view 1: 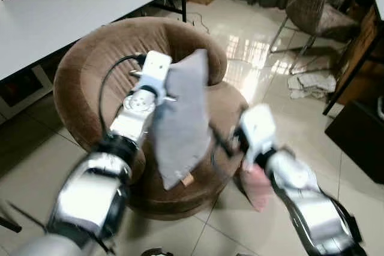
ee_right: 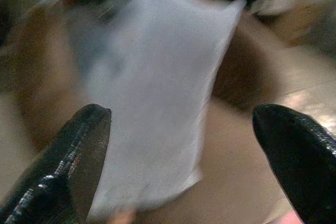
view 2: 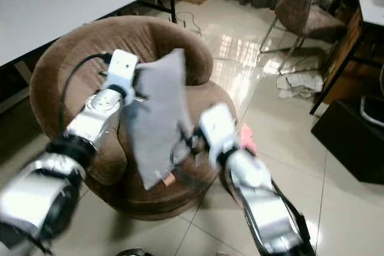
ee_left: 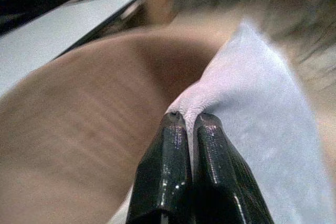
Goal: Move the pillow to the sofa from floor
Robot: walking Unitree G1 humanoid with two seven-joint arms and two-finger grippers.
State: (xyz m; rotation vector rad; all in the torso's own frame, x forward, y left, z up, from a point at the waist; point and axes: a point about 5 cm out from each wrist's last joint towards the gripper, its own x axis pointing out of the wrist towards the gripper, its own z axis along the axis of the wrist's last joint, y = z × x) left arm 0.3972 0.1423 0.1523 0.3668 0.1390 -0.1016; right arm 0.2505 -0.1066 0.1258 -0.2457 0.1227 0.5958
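A grey pillow hangs upright over the seat of a round brown sofa chair. My left gripper is shut on the pillow's upper edge, pinching a fold of the fabric between its fingertips. My right gripper is open, its two fingers spread wide in front of the pillow's face. In the left eye view it sits beside the pillow's lower right side, by the sofa's front edge. The pillow's lower corner with a small tan tag dangles just above the seat cushion.
A white table stands close behind the sofa on the left. A pink item lies on the tiled floor by the sofa's right side. Further right are a chair, a crumpled cloth and a dark cabinet.
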